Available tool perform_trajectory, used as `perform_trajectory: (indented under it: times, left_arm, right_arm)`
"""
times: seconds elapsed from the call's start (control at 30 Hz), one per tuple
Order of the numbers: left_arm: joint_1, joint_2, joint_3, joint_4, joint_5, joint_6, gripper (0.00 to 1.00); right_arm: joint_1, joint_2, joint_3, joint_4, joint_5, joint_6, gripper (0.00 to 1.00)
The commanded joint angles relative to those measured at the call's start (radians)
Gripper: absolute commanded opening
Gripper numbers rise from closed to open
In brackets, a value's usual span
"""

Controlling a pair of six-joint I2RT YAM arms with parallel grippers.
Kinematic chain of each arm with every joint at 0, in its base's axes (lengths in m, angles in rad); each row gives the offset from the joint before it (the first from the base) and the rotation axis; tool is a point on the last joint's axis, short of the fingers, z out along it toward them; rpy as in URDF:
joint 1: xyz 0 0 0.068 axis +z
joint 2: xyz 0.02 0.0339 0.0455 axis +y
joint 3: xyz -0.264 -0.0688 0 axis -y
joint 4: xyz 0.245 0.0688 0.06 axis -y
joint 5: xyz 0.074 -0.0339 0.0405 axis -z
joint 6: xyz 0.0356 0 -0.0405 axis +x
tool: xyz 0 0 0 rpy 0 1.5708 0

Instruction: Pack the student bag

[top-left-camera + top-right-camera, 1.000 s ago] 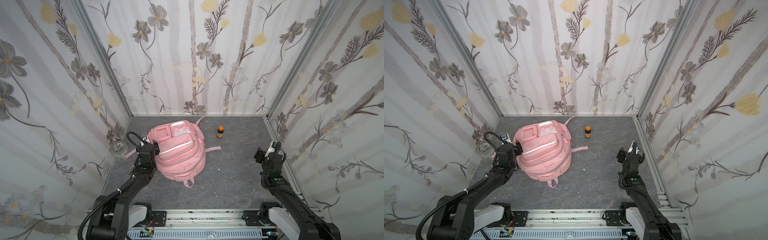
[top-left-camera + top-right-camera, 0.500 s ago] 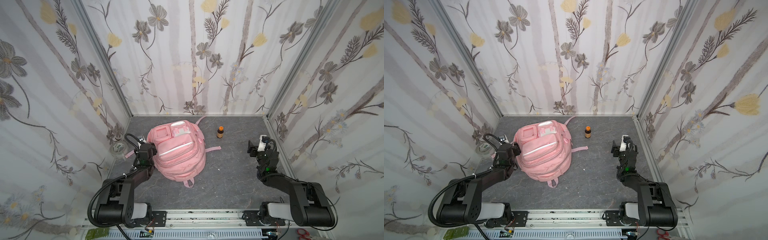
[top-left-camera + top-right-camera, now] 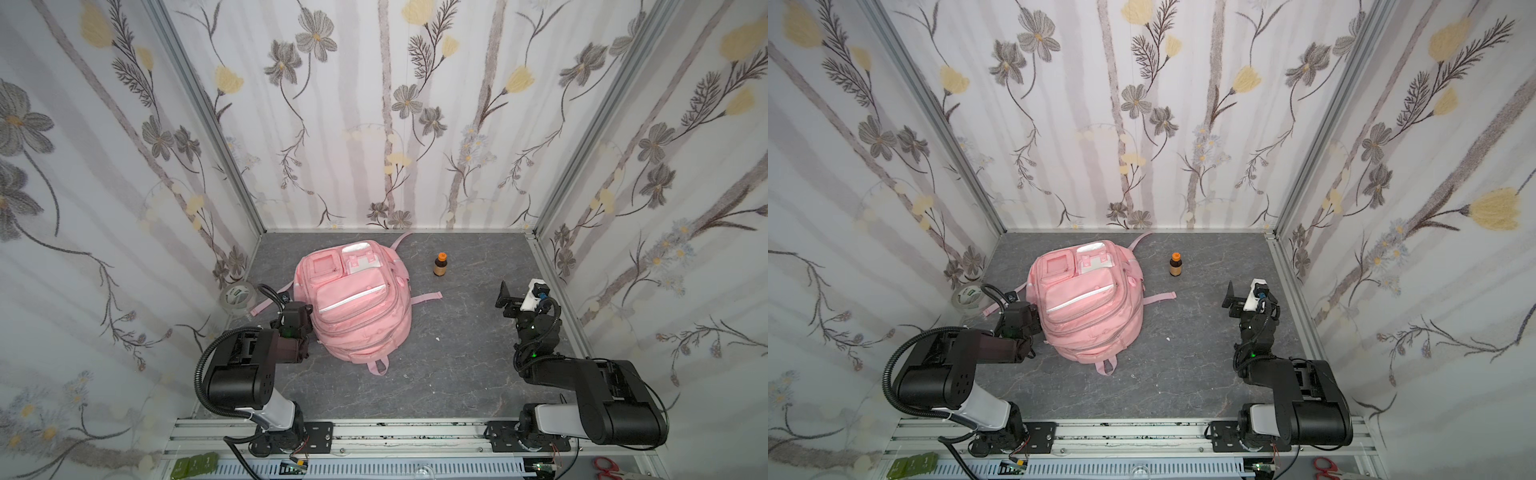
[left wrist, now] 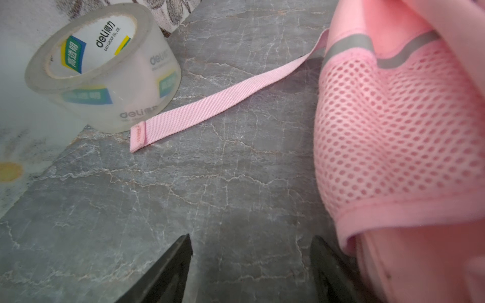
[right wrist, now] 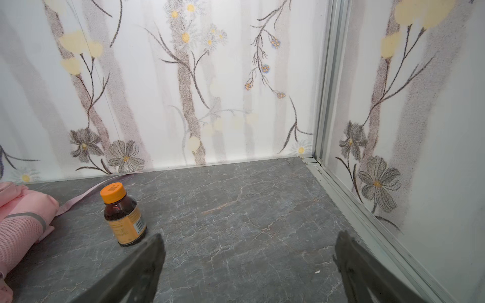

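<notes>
The student bag [image 3: 353, 299] is a large pink backpack lying front-up on the grey floor left of centre, seen in both top views [image 3: 1086, 303]. My left gripper [image 4: 252, 251] sits low against the bag's left flank, open, with only bare floor between its fingers. One finger is right beside the pink mesh side pocket [image 4: 393, 131]. A loose pink strap [image 4: 217, 99] runs from the bag toward the tape roll. My right gripper [image 5: 250, 244] is on the right near the wall, wide open and empty, facing the back wall [image 3: 519, 293].
A small brown bottle with an orange cap [image 3: 440, 264] stands right of the bag, ahead and left of the right jaws [image 5: 123, 215]. A roll of clear tape [image 4: 102, 65] rests by the left wall [image 3: 237, 296]. Aluminium wall rails border the floor.
The left arm has folded down low toward the front rail. The right jaws have spread wider and shifted a little away from the right wall. The bag, bottle and tape have not moved.
</notes>
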Motion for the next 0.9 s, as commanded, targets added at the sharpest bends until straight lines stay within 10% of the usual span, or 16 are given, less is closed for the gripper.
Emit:
perform_trajectory:
  times: [0.0, 0.83, 0.87]
  left_arm:
    - [-0.001, 0.003, -0.008, 0.003, 0.004, -0.009, 0.74]
    - [-0.001, 0.001, -0.017, 0.003, 0.004, -0.009, 0.74]
    - [-0.001, 0.001, -0.017, 0.191, 0.004, -0.009, 1.00]
  right_arm:
    - [0.005, -0.002, 0.004, 0.035, 0.030, -0.020, 1.00]
    - [0.003, 0.005, 0.033, -0.013, -0.032, -0.041, 1.00]
    - [0.005, 0.002, 0.031, -0.009, -0.034, -0.048, 1.00]
